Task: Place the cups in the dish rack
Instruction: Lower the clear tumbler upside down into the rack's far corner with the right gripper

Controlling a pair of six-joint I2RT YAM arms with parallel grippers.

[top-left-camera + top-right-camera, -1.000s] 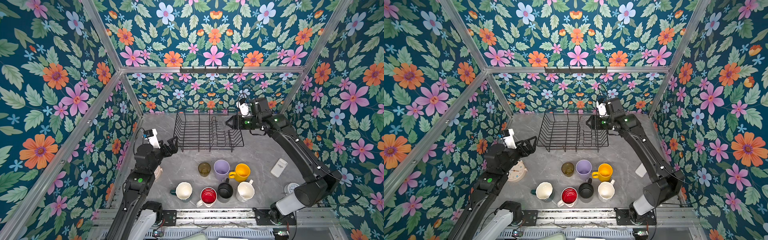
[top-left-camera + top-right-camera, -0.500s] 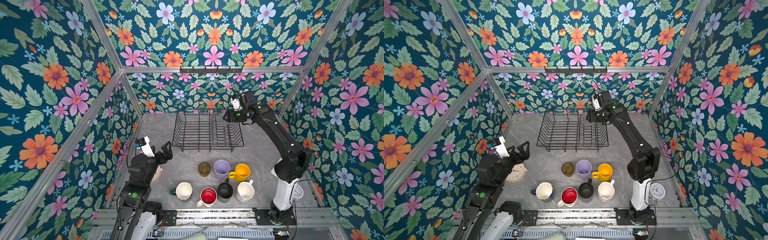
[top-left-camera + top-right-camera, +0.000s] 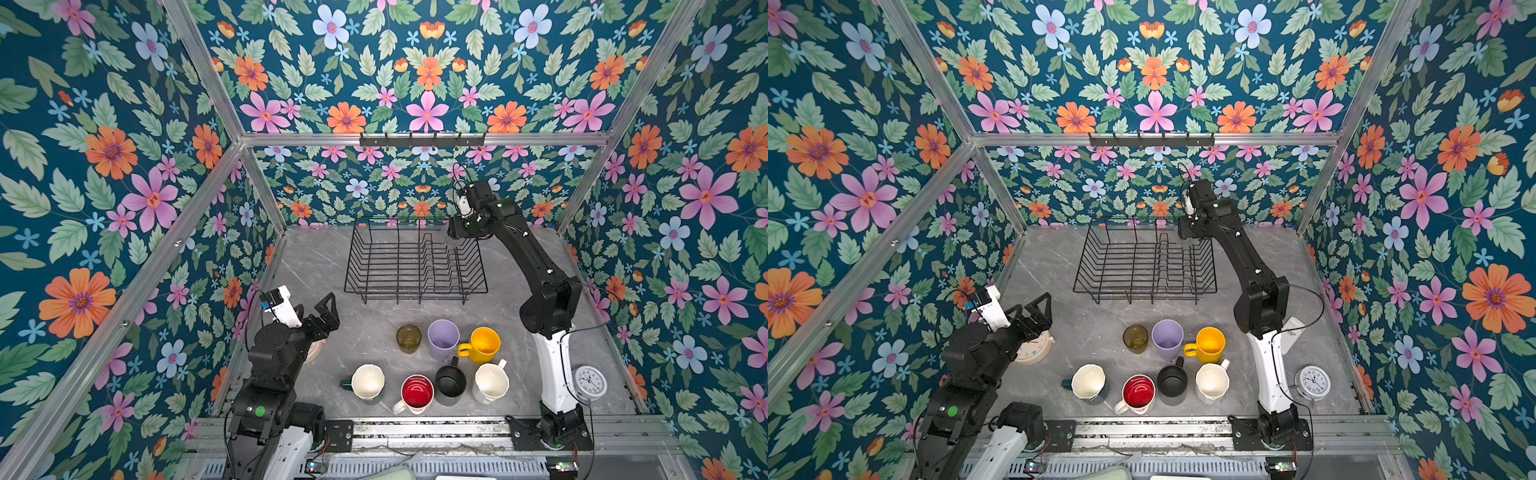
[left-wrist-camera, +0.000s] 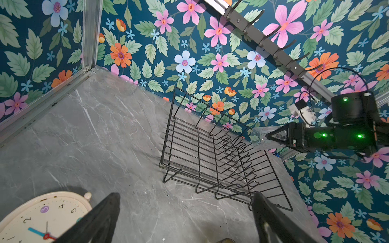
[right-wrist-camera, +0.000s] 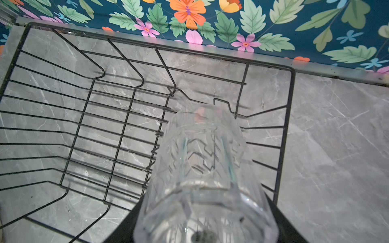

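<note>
Right pincer [image 4: 266, 137] clamps the clear glass [image 5: 206, 168] — released onto the dish rack [image 3: 415, 270] loops beneath, it could tip; left pincer [image 3: 318, 313] stands apart.

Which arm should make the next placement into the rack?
Right. The right gripper holds the clear glass above the rack's far right end, ready to lower. The left gripper is open and empty, back by the cream clock, away from the rack.
</note>
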